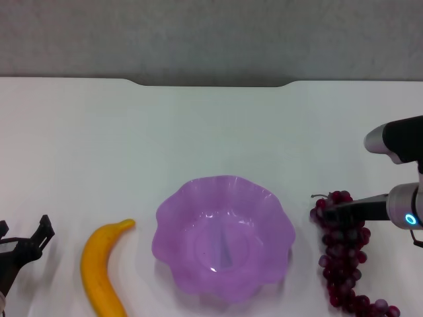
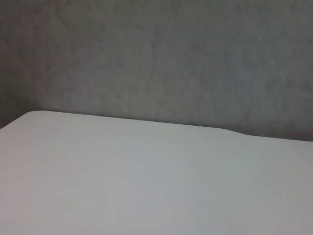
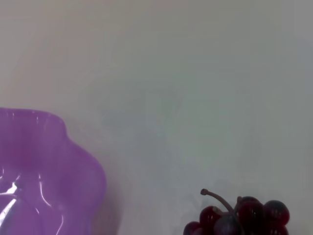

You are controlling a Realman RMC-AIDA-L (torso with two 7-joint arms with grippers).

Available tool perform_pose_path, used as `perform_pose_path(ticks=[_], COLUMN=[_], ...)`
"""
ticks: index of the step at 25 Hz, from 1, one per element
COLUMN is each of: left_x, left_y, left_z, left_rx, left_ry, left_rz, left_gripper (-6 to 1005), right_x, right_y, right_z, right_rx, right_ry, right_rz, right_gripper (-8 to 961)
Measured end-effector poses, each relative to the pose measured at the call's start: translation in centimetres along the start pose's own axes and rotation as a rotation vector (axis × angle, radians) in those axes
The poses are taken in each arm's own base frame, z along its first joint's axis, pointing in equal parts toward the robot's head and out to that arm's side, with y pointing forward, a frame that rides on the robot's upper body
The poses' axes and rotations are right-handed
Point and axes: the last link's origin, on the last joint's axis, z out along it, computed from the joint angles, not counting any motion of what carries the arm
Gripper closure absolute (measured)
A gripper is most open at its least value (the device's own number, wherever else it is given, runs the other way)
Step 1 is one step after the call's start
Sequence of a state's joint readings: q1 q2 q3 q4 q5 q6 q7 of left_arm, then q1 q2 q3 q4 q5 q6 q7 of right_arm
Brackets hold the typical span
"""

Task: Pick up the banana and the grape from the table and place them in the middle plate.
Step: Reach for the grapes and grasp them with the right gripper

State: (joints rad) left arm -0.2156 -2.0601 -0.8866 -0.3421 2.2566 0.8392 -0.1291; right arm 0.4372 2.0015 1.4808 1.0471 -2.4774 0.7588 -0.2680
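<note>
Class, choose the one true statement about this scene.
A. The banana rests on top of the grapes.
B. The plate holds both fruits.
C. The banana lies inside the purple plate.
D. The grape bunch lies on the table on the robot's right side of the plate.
D: the grape lies on the table right of the empty middle plate; the banana lies left of it.

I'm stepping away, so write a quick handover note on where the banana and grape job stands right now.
Right hand: over the top of the grape, grip unclear.
Left hand: open, low at the table's left, beside the banana, holding nothing.
The middle plate is empty, between the two fruits.
Done: nothing placed.
Left: move the grape and banana into the plate.
</note>
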Motion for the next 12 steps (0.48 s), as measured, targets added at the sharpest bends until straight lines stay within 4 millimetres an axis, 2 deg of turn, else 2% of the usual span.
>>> perform_pose_path(ticks=[4, 10, 12], left_x=[0.03, 0.0, -0.01], left_y=[0.02, 0.0, -0.01], left_z=[0.03, 0.01, -0.01], left_rx=[-0.001, 0.0, 0.0], left_ry=[0.0, 0.0, 0.0], left_rz=[0.001, 0.0, 0.0], left_gripper=[117, 117, 117], right_x=[0.27, 0.87, 0.85], right_y=[-0.08, -0.42, -0.42], right_z=[0.18, 0.51, 0.53], right_rx=[0.003, 0.013, 0.014], right_ry=[0.006, 0.018, 0.014], right_rz=[0.001, 0.007, 0.005], right_gripper=[371, 548, 557])
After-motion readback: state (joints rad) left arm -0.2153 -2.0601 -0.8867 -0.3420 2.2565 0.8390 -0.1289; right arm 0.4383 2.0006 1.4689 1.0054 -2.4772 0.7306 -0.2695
